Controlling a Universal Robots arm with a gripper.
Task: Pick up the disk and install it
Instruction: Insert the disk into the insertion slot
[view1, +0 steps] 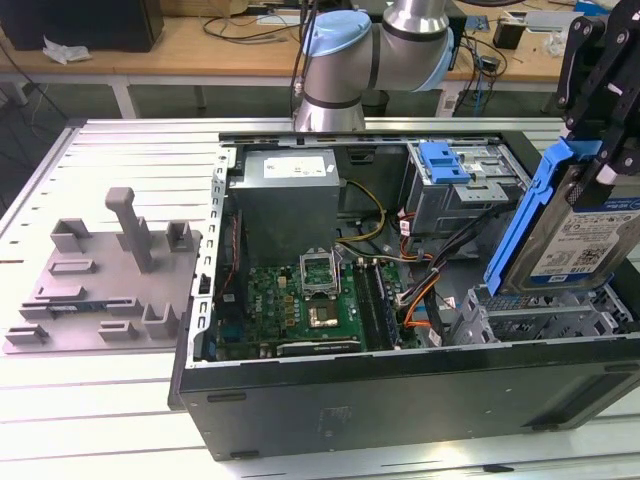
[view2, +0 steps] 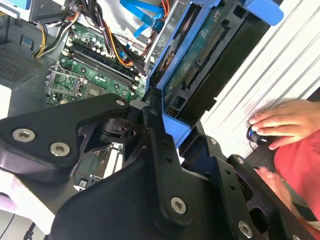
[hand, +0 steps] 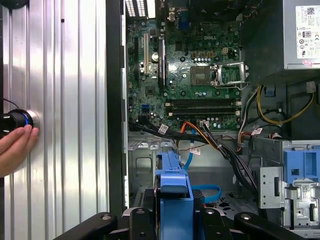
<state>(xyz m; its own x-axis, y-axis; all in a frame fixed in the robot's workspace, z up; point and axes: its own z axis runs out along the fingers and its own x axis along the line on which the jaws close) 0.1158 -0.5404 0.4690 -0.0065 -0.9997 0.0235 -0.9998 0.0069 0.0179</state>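
Clamped on the disk (view1: 585, 240), the gripper (view1: 598, 150) holds it tilted over the drive cage (view1: 540, 315) directly beneath; seating it likely demands square alignment.

disk (view1: 590, 240): bare silver metal, white paper label, smooth blue plastic frame | gripper (view1: 600, 150): matt black | table (view1: 90, 400): ribbed, brushed bare metal | computer case (view1: 400, 400): matt dark metal | fixture (view1: 110, 270): matt grey plastic | circuit board (view1: 270, 300): glossy green, shiny metal socket

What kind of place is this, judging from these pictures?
Probably a robotics lab or workshop: an open computer case lies on a slatted metal table, a robot arm holds the disk over it, and wooden benches with cables stand behind.
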